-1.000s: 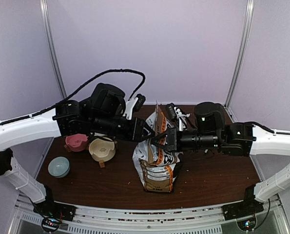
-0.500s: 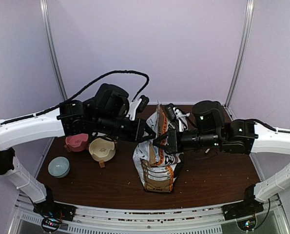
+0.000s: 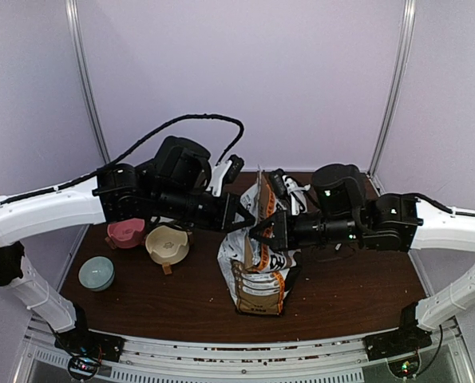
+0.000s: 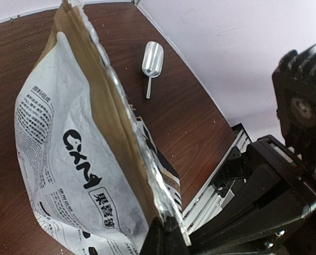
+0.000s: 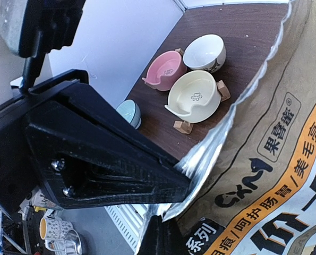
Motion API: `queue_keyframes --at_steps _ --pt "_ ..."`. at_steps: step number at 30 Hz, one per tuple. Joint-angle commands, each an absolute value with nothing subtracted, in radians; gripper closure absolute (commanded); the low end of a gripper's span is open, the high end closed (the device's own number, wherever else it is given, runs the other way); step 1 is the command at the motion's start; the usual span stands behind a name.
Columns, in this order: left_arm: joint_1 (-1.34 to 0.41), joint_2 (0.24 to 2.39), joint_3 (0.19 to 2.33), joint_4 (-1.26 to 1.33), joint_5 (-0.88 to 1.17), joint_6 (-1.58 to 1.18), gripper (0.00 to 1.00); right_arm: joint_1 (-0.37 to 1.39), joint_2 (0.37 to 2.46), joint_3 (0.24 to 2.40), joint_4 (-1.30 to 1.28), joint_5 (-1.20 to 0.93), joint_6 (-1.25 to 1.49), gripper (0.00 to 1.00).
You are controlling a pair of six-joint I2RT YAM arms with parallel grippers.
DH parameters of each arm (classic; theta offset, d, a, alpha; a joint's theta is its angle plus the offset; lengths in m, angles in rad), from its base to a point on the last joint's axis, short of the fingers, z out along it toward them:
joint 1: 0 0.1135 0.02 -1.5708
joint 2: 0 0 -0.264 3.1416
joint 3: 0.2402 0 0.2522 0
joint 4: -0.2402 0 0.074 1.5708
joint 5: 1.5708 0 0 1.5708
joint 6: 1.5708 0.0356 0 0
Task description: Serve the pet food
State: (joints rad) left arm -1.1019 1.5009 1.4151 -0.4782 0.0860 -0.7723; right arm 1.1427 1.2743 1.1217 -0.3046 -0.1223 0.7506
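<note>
Upright bag (image 3: 257, 263) stands mid-table. L gripper (image 3: 248, 221) is clamped on the bag's top foil lip, and R gripper (image 3: 257, 234) is clamped on the same lip from the opposite side. No pet food visible; prob. inside bag. Risk: an uneven pull apart tips the bag or tears the lip, causing a spill. Vs. earlier frame: L jaws were apart, now shut.
</note>
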Motion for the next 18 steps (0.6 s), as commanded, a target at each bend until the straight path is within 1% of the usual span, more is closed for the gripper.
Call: queue_keyframes --at_steps 1,7,18 --pt "-1.103 1.478 1.388 -0.486 0.014 -0.769 1.0 1.152 1.282 1.138 -0.382 -0.041 0.836 1.0" --pt "-1.103 1.456 1.381 -0.486 -0.024 -0.772 1.0 1.153 1.264 1.135 -0.457 0.05 0.851 1.0" --pt "-1.103 1.45 1.376 -0.486 -0.039 -0.777 1.0 1.153 1.263 1.124 -0.472 0.069 0.872 1.0"
